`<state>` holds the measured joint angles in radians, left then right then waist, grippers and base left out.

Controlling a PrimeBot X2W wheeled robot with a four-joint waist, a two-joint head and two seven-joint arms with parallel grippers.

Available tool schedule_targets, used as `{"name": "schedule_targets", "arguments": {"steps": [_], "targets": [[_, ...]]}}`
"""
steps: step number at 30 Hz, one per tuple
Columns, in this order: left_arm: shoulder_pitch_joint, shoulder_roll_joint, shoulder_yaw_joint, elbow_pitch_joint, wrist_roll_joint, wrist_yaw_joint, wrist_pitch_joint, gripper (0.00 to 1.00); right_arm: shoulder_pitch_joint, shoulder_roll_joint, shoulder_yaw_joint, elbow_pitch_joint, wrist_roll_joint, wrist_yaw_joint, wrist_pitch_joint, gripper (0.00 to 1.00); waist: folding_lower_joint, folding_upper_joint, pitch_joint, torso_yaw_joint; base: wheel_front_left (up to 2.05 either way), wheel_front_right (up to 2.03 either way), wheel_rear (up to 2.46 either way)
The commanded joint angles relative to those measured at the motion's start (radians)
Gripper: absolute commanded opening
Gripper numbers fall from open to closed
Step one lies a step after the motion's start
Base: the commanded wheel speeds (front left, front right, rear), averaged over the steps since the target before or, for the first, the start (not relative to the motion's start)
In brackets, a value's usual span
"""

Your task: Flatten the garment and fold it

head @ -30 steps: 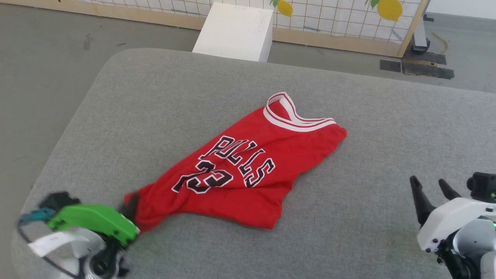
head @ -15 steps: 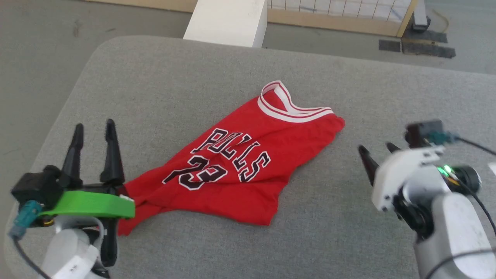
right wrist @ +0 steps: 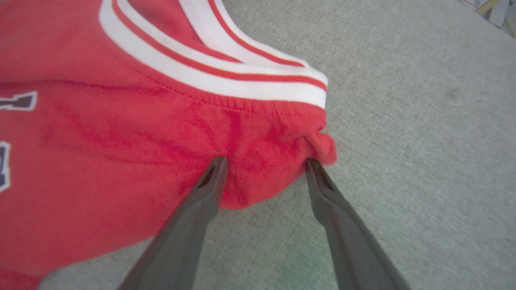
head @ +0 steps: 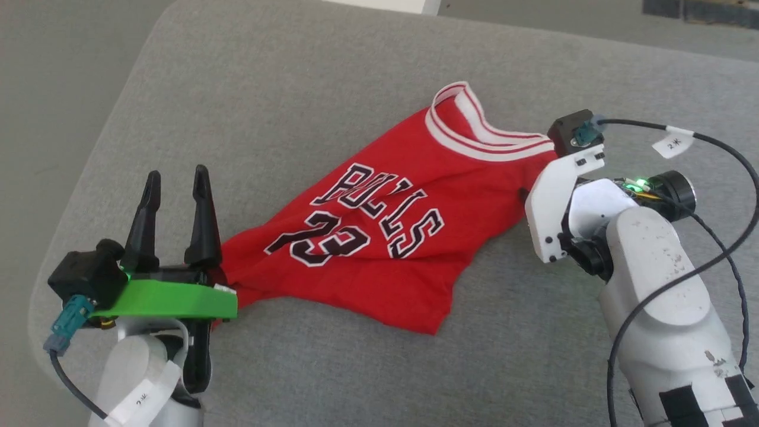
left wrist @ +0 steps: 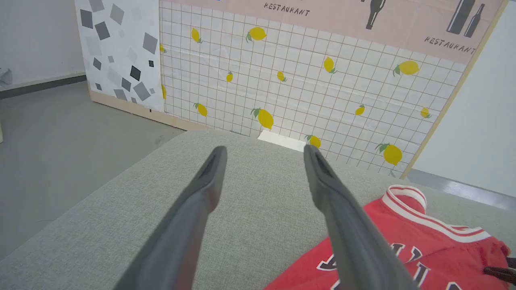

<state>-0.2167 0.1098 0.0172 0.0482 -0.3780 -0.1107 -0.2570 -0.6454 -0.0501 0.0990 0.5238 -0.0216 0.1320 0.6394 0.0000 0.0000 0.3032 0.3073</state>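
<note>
I count one garment (head: 379, 231), a red jersey numbered 23, lying crumpled at the middle of the grey cushion (head: 296, 89). Its white, red-striped neck trim points toward 1 o'clock and one hem corner stretches toward 8 o'clock. Two grippers are in the head view. My left gripper (head: 178, 173) stands at 8 o'clock of the garment, its two fingers spread wide with nothing between them, pointing toward 12. The hem corner reaches its green bracket (head: 172, 299). My right gripper (right wrist: 265, 161) sits at 3 o'clock, its two fingers also spread, straddling the bunched shoulder corner. Whether the tips press the fabric I cannot tell.
</note>
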Motion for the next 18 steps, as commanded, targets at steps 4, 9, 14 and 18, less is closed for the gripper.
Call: {"name": "schedule_targets", "arguments": {"steps": [4, 9, 14, 18], "targets": [[-0.027, -0.020, 0.014, 0.002, 0.018, -0.013, -0.005, 1.00, -0.036, 0.000, 0.028, 0.065, -0.015, -0.001, -0.011, 1.00, 0.0000, 0.0000, 0.056, 0.052, 0.00, 0.00, 0.00], [-0.032, -0.031, 0.015, 0.015, 0.014, -0.018, -0.005, 1.00, -0.044, 0.000, 0.020, 0.102, 0.015, -0.001, -0.042, 0.00, 0.0000, 0.0000, 0.051, 0.046, 0.00, 0.00, 0.00], [-0.030, -0.035, 0.009, 0.021, 0.012, -0.019, -0.005, 1.00, -0.034, 0.000, -0.005, 0.033, 0.055, -0.001, -0.133, 0.00, 0.0000, 0.0000, 0.016, 0.015, 0.00, 0.00, 0.00], [-0.019, -0.023, 0.004, 0.019, 0.011, -0.020, -0.005, 1.00, 0.031, -0.011, -0.082, -0.135, 0.070, -0.001, -0.197, 0.00, 0.0000, 0.0000, -0.029, -0.021, 0.00, 0.00, 0.00]]}}
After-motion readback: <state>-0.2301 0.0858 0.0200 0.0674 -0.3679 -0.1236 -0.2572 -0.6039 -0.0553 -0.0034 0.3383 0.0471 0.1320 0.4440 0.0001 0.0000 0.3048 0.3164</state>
